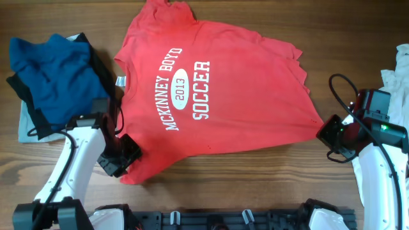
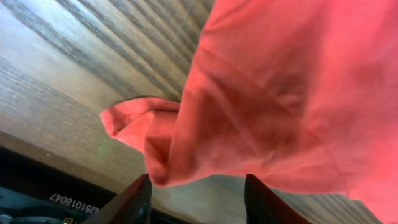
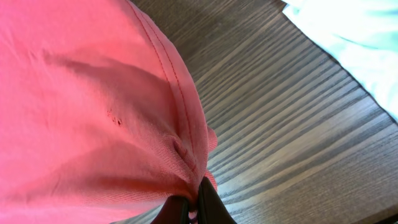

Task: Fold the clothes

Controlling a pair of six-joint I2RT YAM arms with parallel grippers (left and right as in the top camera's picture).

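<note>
Red cotton dominates the overhead view: the red T-shirt (image 1: 211, 83) lies spread, print side up, in the middle of the wooden worktop (image 1: 255, 185), its white lettering running vertically. The left claw (image 1: 121, 158) sits at the shirt's lower left corner and the right claw (image 1: 326, 135) at its lower right corner. A blue garment (image 1: 54, 70) is heaped on a black garment (image 1: 102, 70) at the far left, and a white garment (image 1: 399, 73) shows at the right edge.

From the left wrist, the two fingers (image 2: 134, 202) stand well apart at the bottom of the frame. A rumpled fold of the red shirt hangs just above the gap, with bare wood visible between the fingers — nothing is pinched.

From the right wrist, the fingers (image 3: 208, 205) are pressed tight together on the shirt's stitched hem, and the fabric bunches and lifts where they clamp it. Pale cloth lies on the wood in the upper right corner.
</note>
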